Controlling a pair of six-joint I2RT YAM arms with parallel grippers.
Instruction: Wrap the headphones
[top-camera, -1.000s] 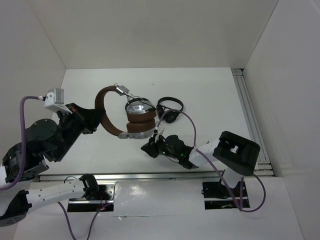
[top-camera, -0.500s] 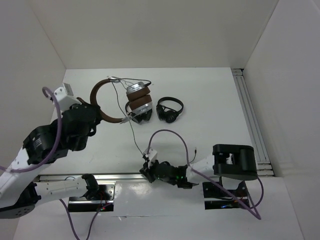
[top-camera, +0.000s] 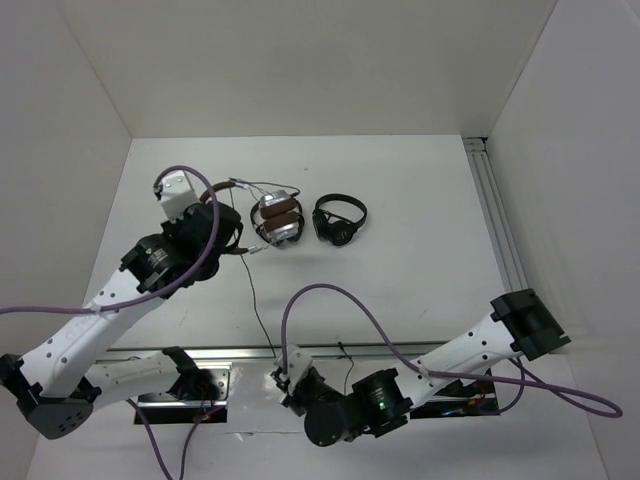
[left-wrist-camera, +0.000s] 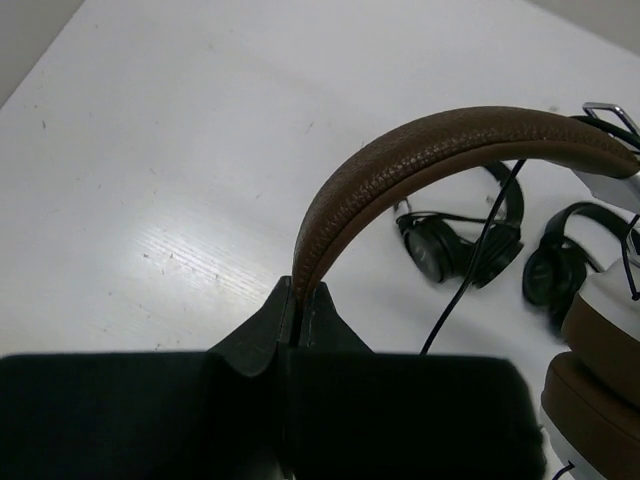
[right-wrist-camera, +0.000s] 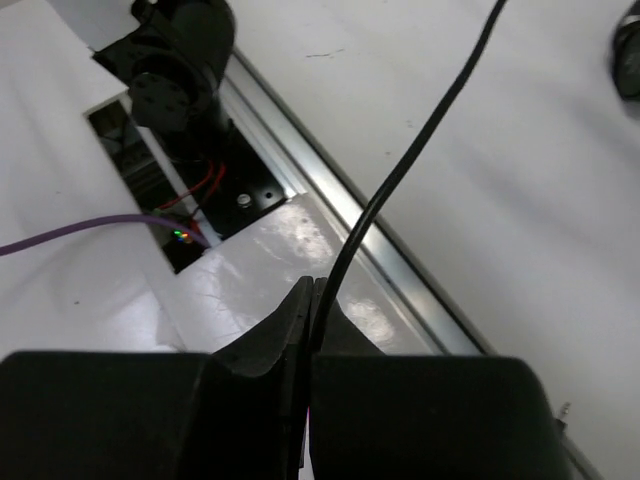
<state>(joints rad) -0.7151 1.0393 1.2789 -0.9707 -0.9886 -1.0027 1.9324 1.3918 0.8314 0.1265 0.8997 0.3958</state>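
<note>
Brown leather is what the left pincer (left-wrist-camera: 297, 310) is clenched on: its two fingers pinch the headband (left-wrist-camera: 430, 145) of the headphones (top-camera: 277, 218) near its middle, and the band arches up and away toward 2 o'clock in the left wrist view. From above, the headphones sit in the far half of the table (top-camera: 430, 270), a little toward 11 o'clock from its middle. The brown cushions and silver earcups are folded together, and the headband reaches out toward 9 o'clock into the left pincer. Whether the earcups rest on the table or hang just above it cannot be told.

Small black headphones (top-camera: 340, 220) lie on the table just beside the earcups, at their 3 o'clock.

A thin black cable (top-camera: 258, 300) leaves the earcups and runs fairly straight toward 6 o'clock, across the table and past its near edge. The right pincer (right-wrist-camera: 312, 300) is clamped on this cable, its fingers closed with the cord squeezed between their tips. It hovers over the metal rail (right-wrist-camera: 275, 130) at the near edge, between the two arm bases.
</note>
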